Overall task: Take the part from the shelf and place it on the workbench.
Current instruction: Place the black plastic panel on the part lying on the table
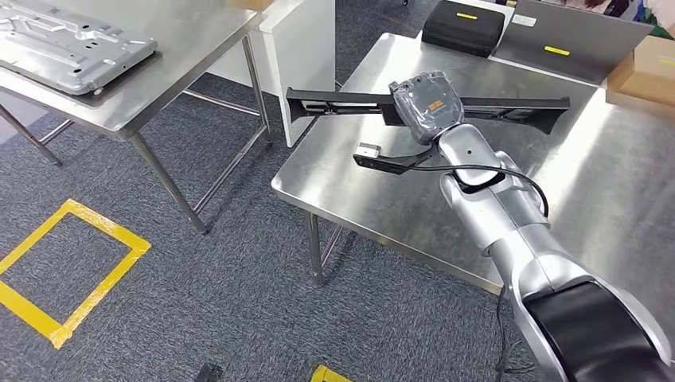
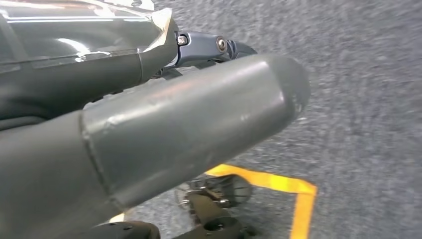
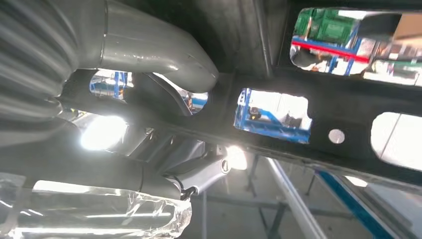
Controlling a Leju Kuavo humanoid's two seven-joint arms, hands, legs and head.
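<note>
The part [image 1: 334,101] is a long, flat black bar with cut-out openings. It lies crosswise over the far half of the steel workbench [image 1: 382,199], one end past the bench's left edge. My right hand [image 1: 426,103] grips it near the middle; whether it touches the benchtop I cannot tell. In the right wrist view the thumb [image 3: 149,50] wraps over the black part [image 3: 338,104], whose underside crosses the picture. My left hand [image 2: 174,134] hangs over the grey carpet with nothing in it, thumb apart from the fingers.
A second steel table [image 1: 183,48] at the left carries a grey metal panel [image 1: 72,44]. A white cabinet [image 1: 298,56] stands between the tables. A black case [image 1: 463,26], a grey board [image 1: 573,40] and a cardboard box [image 1: 645,72] sit at the workbench's far side. Yellow tape [image 1: 72,270] marks the floor.
</note>
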